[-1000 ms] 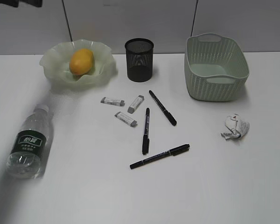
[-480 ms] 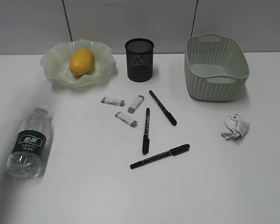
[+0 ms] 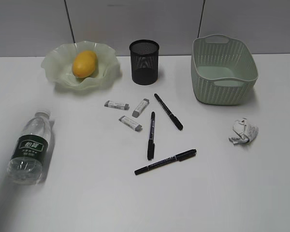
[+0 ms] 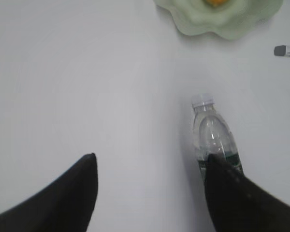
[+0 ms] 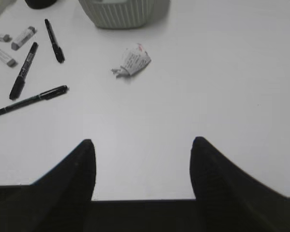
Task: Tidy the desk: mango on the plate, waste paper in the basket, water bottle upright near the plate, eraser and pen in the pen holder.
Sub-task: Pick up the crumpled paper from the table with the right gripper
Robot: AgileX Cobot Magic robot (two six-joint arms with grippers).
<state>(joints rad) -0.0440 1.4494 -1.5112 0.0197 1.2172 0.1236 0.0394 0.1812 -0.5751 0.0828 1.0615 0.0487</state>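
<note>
Pincer on the left point(image 4: 150, 169) hangs open over the water bottle point(image 4: 213, 140), which lies on its side on the white counter point(image 3: 87, 203), well short of the plate point(image 3: 55, 72). It probably holds water, so fairly heavy, smooth and slippery; grip its labelled middle. Right pincer point(image 5: 142, 154) also gapes, empty.

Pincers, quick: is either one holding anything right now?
Left pincer: open, holding nothing, above the desk.
Right pincer: open, holding nothing.

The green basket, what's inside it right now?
Nothing shows inside the basket; its near wall hides the front of the floor. The waste paper lies outside on the desk.
</note>
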